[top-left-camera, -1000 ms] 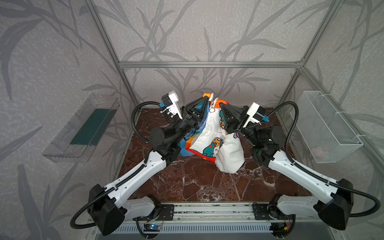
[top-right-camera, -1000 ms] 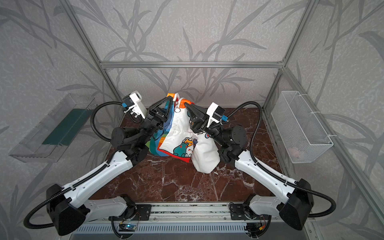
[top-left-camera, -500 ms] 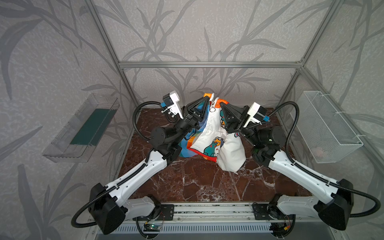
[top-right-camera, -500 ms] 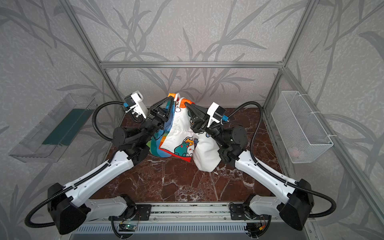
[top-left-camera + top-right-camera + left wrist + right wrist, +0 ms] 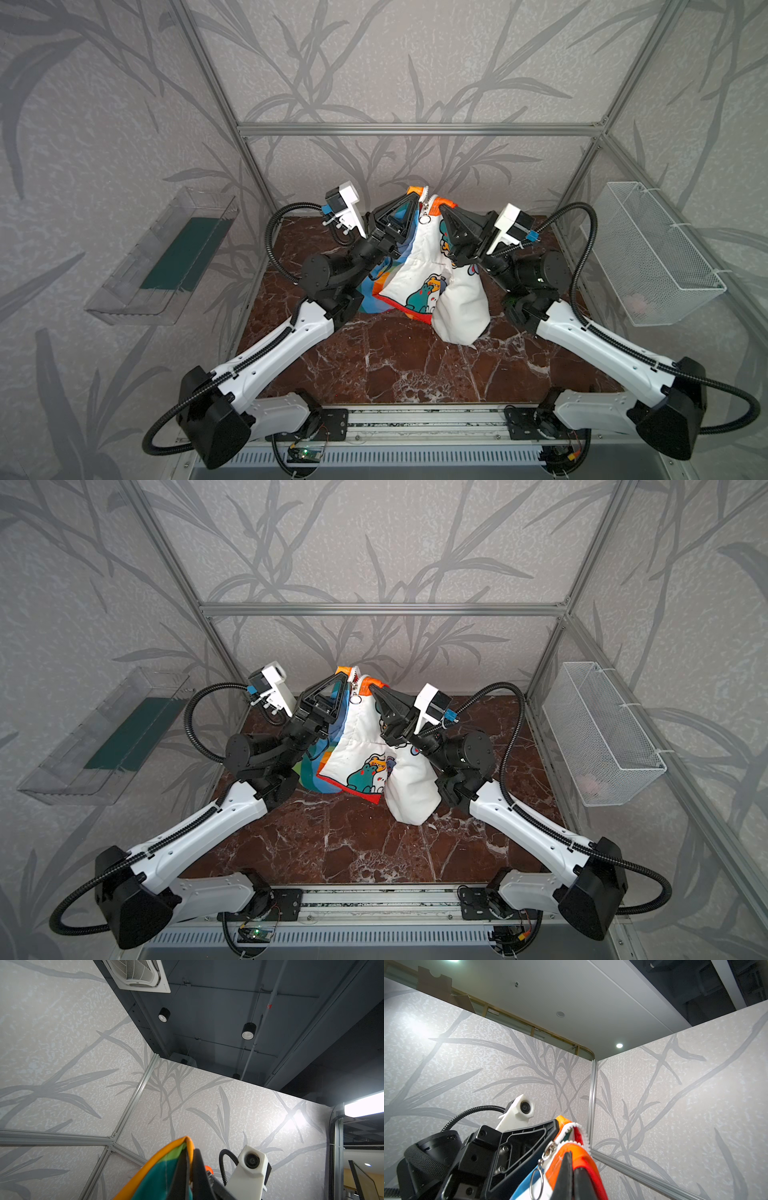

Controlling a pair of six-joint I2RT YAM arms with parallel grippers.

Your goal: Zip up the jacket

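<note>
down at the front edge: one metal rail (image 5: 415, 424), with two arm bases bolted on, one toward each end. just past it, the dark red marble table (image 5: 395, 365). over it come two white arms, the left arm (image 5: 282, 345) and the right arm (image 5: 590, 345), both angled inward and up toward the back middle.

and there it is, one jacket (image 5: 419, 266), at the back centre of the table. it hangs from its top edge, with its white padded bottom and a rainbow-striped flap hanging clear of the marble. cartoon animals run down the white front, but i can't count them cleanly.

two grippers are on it. the left gripper (image 5: 411, 201) is pinched tight on the orange-trimmed, striped side of the collar. the right gripper (image 5: 445, 211) is pinched tight on the orange-and-red side. the two tips sit near each other, not touching, with the top of the zipper between them. one ring pull (image 5: 424, 219) dangles just under that gap. in the right wrist view the white zipper teeth (image 5: 577, 1126) above the pull stand apart in two rows.

two wrist cameras, one white housing behind each gripper.

out on the side walls: one clear tray (image 5: 124, 291) on the left with one green pad (image 5: 183, 253) in it. on the right, one white wire basket (image 5: 656, 257), with something pale in its bottom, too faint to name.

at the very back, leaf-patterned wall and one horizontal frame bar (image 5: 415, 129).
</note>
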